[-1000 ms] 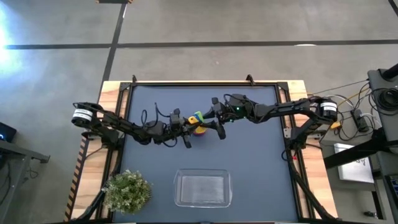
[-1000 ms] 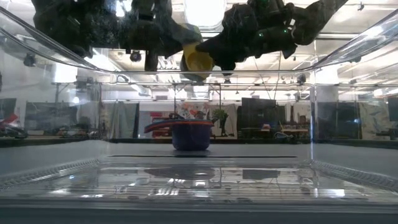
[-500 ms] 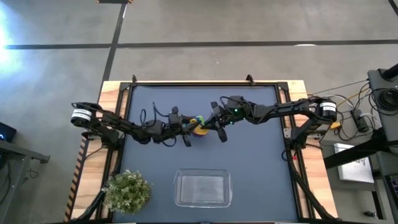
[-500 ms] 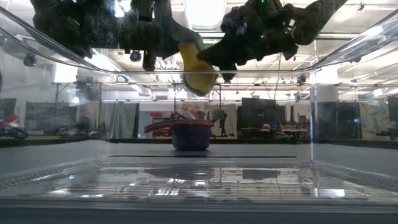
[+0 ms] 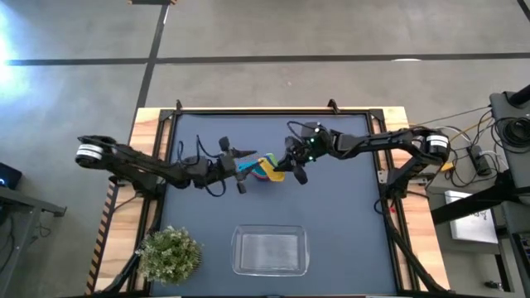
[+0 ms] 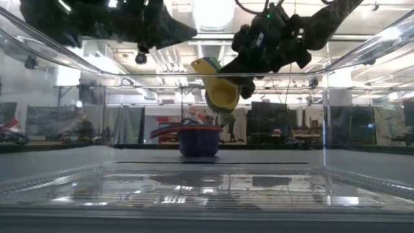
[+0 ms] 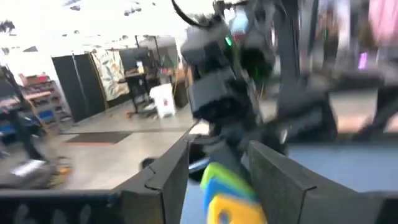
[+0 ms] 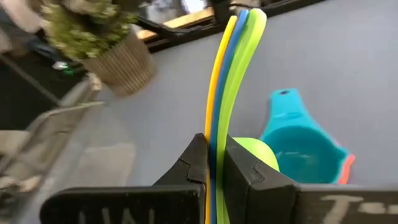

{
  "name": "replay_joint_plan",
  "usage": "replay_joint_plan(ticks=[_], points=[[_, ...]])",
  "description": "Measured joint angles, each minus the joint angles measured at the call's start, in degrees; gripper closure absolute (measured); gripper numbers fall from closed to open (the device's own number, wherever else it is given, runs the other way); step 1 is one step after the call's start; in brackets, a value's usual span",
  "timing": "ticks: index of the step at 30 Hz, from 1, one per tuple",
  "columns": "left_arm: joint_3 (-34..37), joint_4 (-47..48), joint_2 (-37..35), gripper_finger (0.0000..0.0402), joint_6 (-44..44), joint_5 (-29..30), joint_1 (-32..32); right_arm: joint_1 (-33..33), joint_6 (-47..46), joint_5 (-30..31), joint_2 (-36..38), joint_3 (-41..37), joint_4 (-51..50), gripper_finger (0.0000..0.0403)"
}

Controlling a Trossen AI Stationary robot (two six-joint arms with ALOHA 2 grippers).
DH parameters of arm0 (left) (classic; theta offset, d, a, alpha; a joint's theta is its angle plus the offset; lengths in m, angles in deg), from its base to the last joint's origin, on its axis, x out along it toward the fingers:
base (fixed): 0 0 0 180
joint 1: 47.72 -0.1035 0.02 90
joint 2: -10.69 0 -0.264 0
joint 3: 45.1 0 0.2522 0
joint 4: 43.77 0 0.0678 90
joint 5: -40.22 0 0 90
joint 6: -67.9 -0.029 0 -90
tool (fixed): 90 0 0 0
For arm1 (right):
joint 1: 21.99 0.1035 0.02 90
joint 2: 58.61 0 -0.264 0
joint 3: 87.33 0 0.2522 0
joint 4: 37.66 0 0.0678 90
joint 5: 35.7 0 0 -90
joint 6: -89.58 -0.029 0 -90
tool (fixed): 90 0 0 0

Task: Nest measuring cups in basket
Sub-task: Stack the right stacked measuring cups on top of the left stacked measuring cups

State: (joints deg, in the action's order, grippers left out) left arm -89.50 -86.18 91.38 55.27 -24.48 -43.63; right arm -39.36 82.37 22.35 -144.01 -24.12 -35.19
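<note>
Over on the left, the left hand (image 5: 242, 159) stands partly open, its two dark fingers (image 7: 155, 186) parted around the handle ends of the small stack of plastic scoop cups held in front of it. Below it on the dark blue bench (image 5: 348, 215), well apart, sit the bushy green plant in a ribbed pot (image 5: 170, 253) and the clear rectangular plastic basket with rounded corners (image 5: 269, 251), which looks empty.

In the middle, a low nested pile rests on the bench: a teal cup with a red-pink one under it (image 8: 305, 149) and a dark blue-purple bowl (image 6: 197, 141) at the base, directly beneath the raised stack.

To the right, the right hand (image 8: 214, 165) is pinched narrow on the thin handles of the yellow, blue and green cups (image 8: 233, 81), which hang tilted, bowls down (image 6: 220, 94).

The risk, as I see it, is that grip: three slim handles squeezed edge-on may fan apart or pivot, and one cup could slide free. If lowered at this tilt, the bowls may catch the teal rim and knock the pile sideways instead of seating. The two hands also stand close, so a careless move could make them clash.
</note>
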Motion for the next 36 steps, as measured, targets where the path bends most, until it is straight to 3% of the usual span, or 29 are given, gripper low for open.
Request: replay_joint_plan(ticks=[7,13,16,20,27,36], points=[[-7.1,35.1,-6.8,0.0208,-15.8,-0.3,1.0,-4.7,-7.0,-9.3,0.1,0.0,0.8,0.0393],[-18.3,52.7,-3.8,0.0158,-23.7,-0.3,1.5,-6.0,-8.9,-10.5,0.1,0.0,0.4,0.0393],[-24.0,58.1,0.2,0.0135,-29.5,0.1,1.5,-5.9,-9.5,-10.5,0.1,0.0,0.2,0.0393],[-31.6,65.6,7.1,0.0112,-35.6,5.2,1.5,-5.9,-10.5,-10.5,0.1,0.0,0.1,0.0393],[-43.1,75.4,17.3,0.0106,-40.5,9.3,1.5,-5.9,-9.8,-10.5,0.1,0.0,-2.7,0.0393],[-48.1,77.5,23.4,0.0106,-44.8,9.7,0.9,-5.6,-8.8,-9.9,0.0,-0.1,-5.2,0.0393]])
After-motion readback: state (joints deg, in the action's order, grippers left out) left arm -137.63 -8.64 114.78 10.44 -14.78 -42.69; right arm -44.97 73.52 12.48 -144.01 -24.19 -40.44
